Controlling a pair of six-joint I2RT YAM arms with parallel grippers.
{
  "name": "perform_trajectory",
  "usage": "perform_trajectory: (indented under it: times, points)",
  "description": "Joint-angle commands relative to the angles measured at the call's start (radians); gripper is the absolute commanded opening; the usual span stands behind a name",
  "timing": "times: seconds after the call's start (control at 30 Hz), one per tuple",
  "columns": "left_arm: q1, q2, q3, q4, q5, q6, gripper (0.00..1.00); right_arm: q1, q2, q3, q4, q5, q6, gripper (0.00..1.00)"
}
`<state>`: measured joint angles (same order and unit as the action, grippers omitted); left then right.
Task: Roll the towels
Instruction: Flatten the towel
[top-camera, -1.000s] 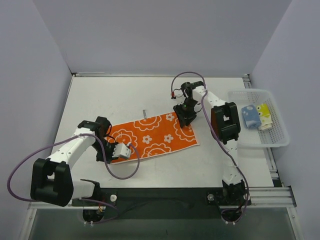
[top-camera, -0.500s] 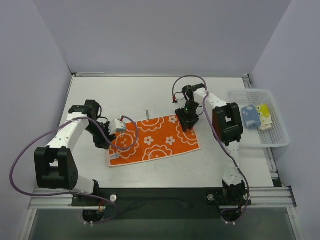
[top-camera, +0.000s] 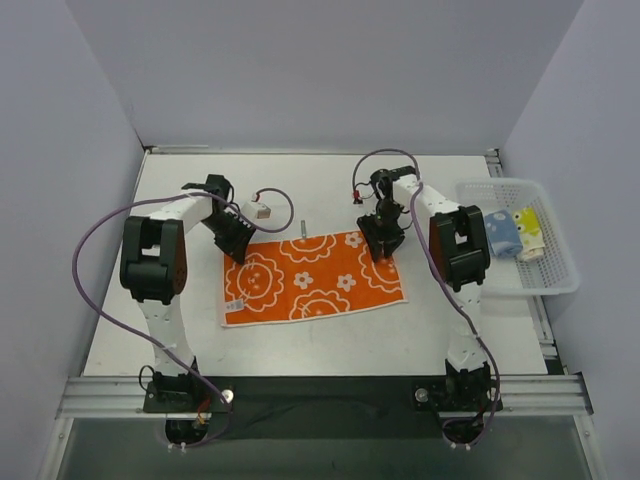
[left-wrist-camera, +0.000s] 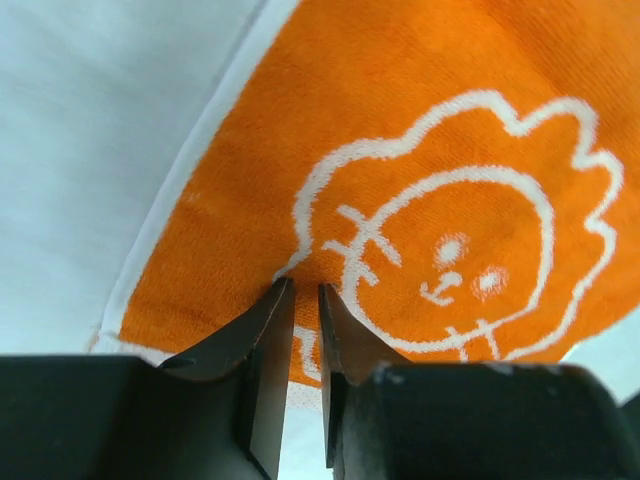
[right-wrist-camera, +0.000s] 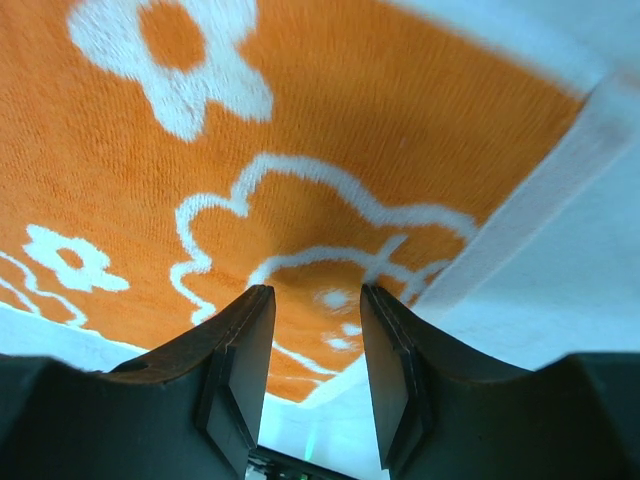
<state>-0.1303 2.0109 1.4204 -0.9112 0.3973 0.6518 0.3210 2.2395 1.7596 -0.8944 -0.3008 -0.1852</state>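
Observation:
The orange towel (top-camera: 315, 280) with white flower outlines lies flat in the middle of the table. My left gripper (top-camera: 236, 240) is at its far left corner. In the left wrist view (left-wrist-camera: 305, 292) the jaws are nearly together, and their tips are just over the orange cloth (left-wrist-camera: 450, 150). My right gripper (top-camera: 385, 243) is at the far right corner. In the right wrist view (right-wrist-camera: 315, 300) it is open, with its fingertips (right-wrist-camera: 250, 310) down on the cloth (right-wrist-camera: 350, 120). A light blue towel (top-camera: 500, 233) and a yellow towel (top-camera: 527, 228) lie rolled in the basket.
The white mesh basket (top-camera: 520, 187) stands at the table's right edge. A small metal pin (top-camera: 302, 228) lies just beyond the orange towel's far edge. The left arm's purple cable (top-camera: 265, 195) loops over the table behind the towel.
My left gripper has moved from the towel's near left corner to its far left corner. My right gripper has shifted slightly right. The towel has turned and now lies more level.

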Motion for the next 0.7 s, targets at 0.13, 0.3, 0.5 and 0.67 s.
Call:
perform_trajectory:
  times: [0.13, 0.3, 0.5, 0.67]
  points:
    - [0.029, 0.207, 0.354, 0.071, -0.084, -0.084, 0.27, -0.023, 0.104, 0.219, -0.041, 0.055, 0.059, 0.40]
    - [0.040, 0.266, 0.503, 0.012, -0.011, -0.100, 0.35, -0.029, 0.126, 0.293, -0.044, 0.101, 0.032, 0.40]
    - [0.076, 0.068, 0.349, 0.023, 0.104, -0.178, 0.42, -0.082, -0.013, 0.255, -0.025, 0.026, 0.017, 0.40]
    - [0.126, -0.121, 0.161, 0.037, 0.117, -0.196, 0.45, -0.063, -0.147, 0.080, -0.017, -0.024, -0.008, 0.39]
